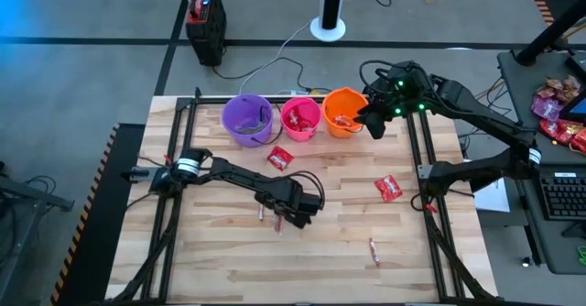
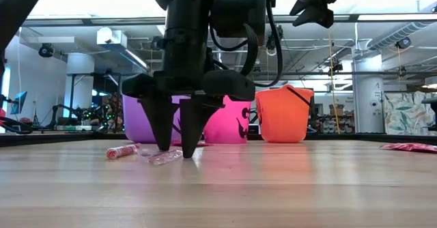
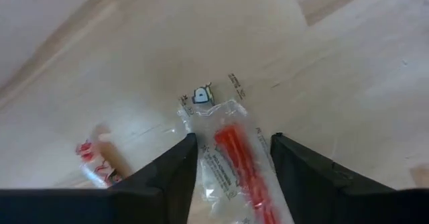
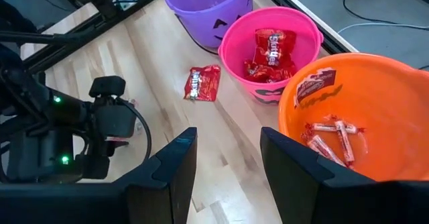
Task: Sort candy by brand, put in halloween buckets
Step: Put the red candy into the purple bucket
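My left pincer (image 2: 176, 149) is down on the bench (image 1: 330, 251), jaws apart, straddling a clear-wrapped red stick candy (image 3: 234, 160), not clamped. My right pincer (image 4: 228, 177) hangs spread and empty over the orange bucket (image 4: 375, 103), beside the pink (image 4: 234, 43) and purple (image 4: 194, 9) ones.

Three buckets stand upright in a row at the far edge of the surface: purple bucket (image 1: 247, 119), pink bucket (image 1: 300, 117), orange bucket (image 1: 343, 112), each just beside the next. The pink bucket holds red packets (image 4: 269, 49); the orange bucket holds pink-white sticks (image 4: 333, 135). One red packet (image 1: 279, 158) lies flat near the pink bucket, another (image 1: 388, 189) lies farther right. A clear-wrapped red stick (image 3: 234, 163) lies flat between my left gripper (image 3: 231, 167) fingers. One pink-white stick (image 1: 374, 250) lies apart near the front.
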Controlling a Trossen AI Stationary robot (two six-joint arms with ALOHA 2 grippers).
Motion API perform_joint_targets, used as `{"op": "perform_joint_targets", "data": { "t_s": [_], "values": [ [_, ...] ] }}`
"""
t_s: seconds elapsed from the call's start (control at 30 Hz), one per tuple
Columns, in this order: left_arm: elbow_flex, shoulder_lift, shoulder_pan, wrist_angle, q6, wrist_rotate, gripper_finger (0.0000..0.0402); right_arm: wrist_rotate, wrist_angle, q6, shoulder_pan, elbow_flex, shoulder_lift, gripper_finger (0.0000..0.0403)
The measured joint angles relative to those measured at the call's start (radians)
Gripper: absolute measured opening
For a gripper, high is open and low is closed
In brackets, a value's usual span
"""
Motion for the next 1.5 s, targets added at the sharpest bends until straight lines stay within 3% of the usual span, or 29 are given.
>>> {"op": "perform_joint_targets", "data": {
  "t_s": [0.37,0.63,0.77,0.93,1.2,1.33,1.5],
  "values": [
    [0.000,0.007,-0.001,0.046,0.049,0.001,0.0012,0.000,0.000,-0.020,0.000,0.000,0.000,0.0155],
    [0.038,-0.014,-0.002,0.029,0.152,-0.010,0.0004,0.000,0.000,-0.039,0.000,0.000,0.000,0.0151],
    [0.091,-0.103,-0.002,-0.062,0.245,-0.021,0.0002,0.000,0.000,-0.045,0.000,0.000,0.000,0.0153],
    [0.092,-0.241,0.024,-0.144,0.290,-0.105,0.0001,0.000,-0.006,-0.063,0.000,0.000,0.000,0.0148],
    [0.082,-0.473,0.234,-0.151,0.526,-0.253,0.0000,0.001,0.026,-0.069,0.000,0.000,0.008,0.0150],
    [0.083,-0.551,0.433,-0.157,0.723,-0.248,0.0000,0.015,0.052,-0.049,0.000,0.000,0.024,0.0146],
    [0.082,-0.569,0.690,-0.161,0.943,-0.160,0.0000,0.073,0.058,0.000,-0.001,0.000,0.077,0.0148]
  ]
}}
